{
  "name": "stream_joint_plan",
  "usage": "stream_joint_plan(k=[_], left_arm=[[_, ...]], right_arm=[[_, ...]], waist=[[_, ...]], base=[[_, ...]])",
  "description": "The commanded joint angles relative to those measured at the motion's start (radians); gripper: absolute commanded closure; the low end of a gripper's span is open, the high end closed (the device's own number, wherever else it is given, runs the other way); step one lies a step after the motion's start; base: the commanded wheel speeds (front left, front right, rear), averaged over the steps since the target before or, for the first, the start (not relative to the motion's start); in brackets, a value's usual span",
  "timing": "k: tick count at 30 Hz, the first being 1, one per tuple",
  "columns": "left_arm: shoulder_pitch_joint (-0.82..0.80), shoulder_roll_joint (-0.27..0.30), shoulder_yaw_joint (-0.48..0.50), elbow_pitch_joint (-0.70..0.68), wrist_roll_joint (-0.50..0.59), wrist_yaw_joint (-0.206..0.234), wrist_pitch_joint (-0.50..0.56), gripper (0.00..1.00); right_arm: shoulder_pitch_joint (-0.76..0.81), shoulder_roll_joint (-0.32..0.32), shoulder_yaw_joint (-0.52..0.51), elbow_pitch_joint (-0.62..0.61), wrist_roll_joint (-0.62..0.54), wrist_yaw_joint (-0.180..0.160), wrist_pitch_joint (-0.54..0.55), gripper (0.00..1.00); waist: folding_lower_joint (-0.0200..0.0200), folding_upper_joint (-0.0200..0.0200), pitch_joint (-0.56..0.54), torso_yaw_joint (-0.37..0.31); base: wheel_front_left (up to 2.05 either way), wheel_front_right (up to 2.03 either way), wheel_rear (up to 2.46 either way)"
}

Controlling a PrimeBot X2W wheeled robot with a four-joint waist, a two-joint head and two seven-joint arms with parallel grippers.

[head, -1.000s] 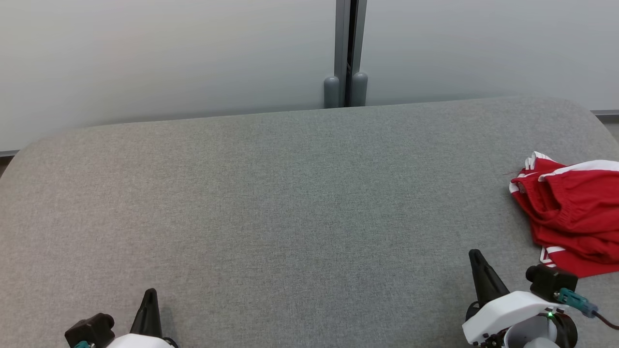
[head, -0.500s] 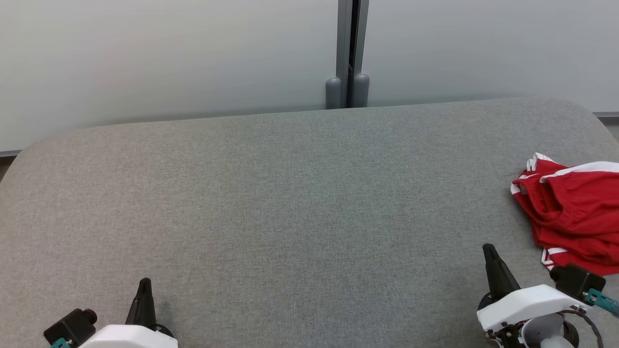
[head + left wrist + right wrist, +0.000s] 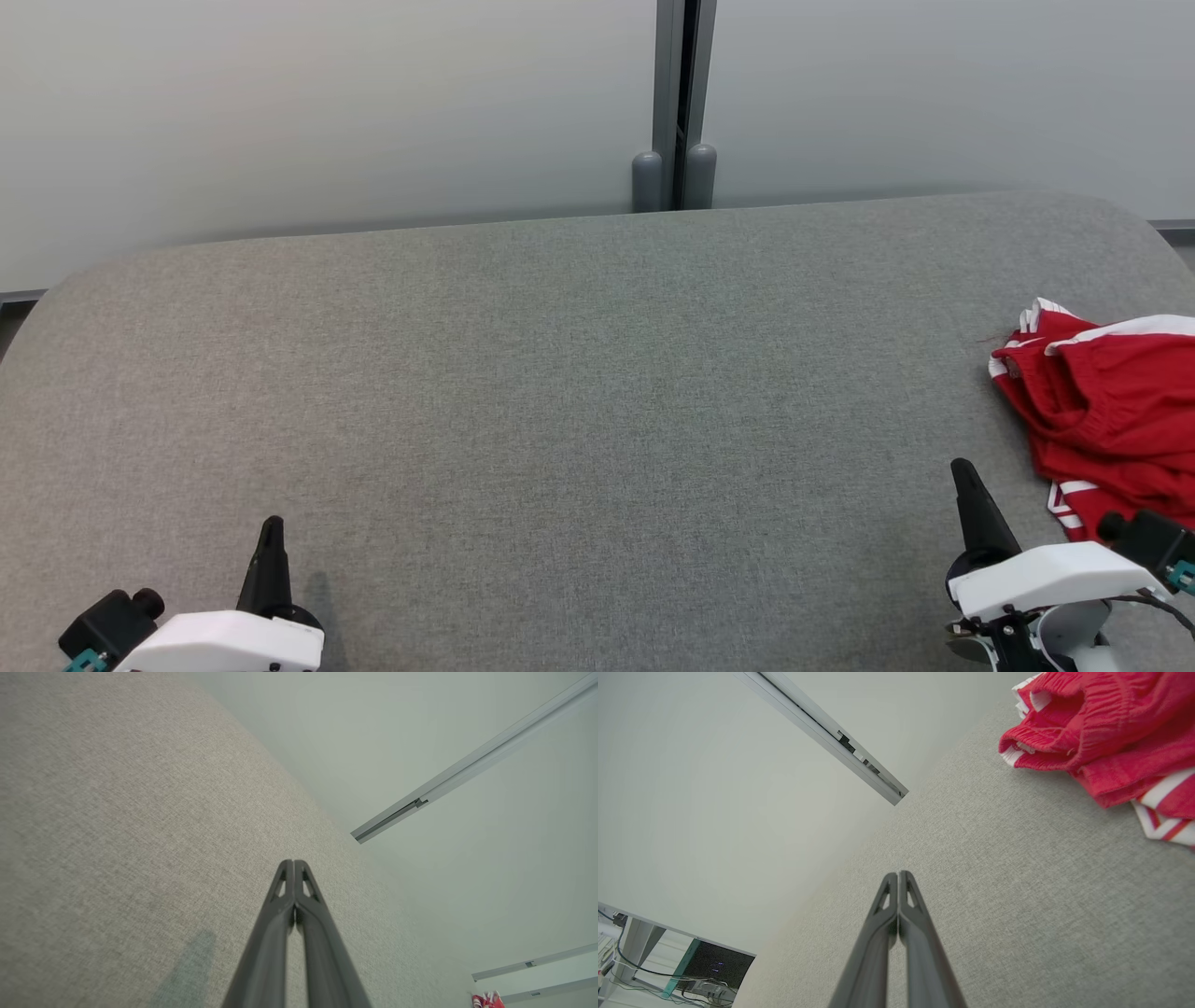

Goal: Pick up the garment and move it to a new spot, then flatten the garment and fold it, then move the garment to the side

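The red garment (image 3: 1111,411) with white trim lay crumpled at about three o'clock on the grey bench (image 3: 579,392), touched by nothing. The right gripper (image 3: 960,469) hovered near it at five o'clock, fingers pressed together and empty. The left gripper (image 3: 272,525), likewise closed, was at seven o'clock.

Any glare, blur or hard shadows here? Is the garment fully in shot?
Head view: soft, even light, no glare; the garment is cut by the right edge. Left wrist view: left pincer blurs toward the bottom edge, faint shadow on the grey table. Right wrist view: garment sharp, right pincer base soft.
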Motion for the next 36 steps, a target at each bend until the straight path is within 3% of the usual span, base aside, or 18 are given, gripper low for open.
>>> stream_joint_plan(k=[1, 36], left_arm=[[-0.030, 0.010, 0.005, -0.017, -0.023, -0.006, 0.003, 1.00], [-0.052, 0.015, 0.024, -0.098, -0.408, -0.039, 0.104, 1.00]], right_arm=[[-0.004, -0.008, -0.005, -0.018, 0.023, 0.000, 0.007, 1.00], [0.024, -0.013, -0.074, -0.117, 0.405, 0.000, 0.106, 1.00]], waist=[[0.0000, 0.0000, 0.000, 0.000], [0.0000, 0.0000, -0.007, 0.012]], base=[[0.00, 0.00, 0.00], [0.00, 0.00, 0.00]])
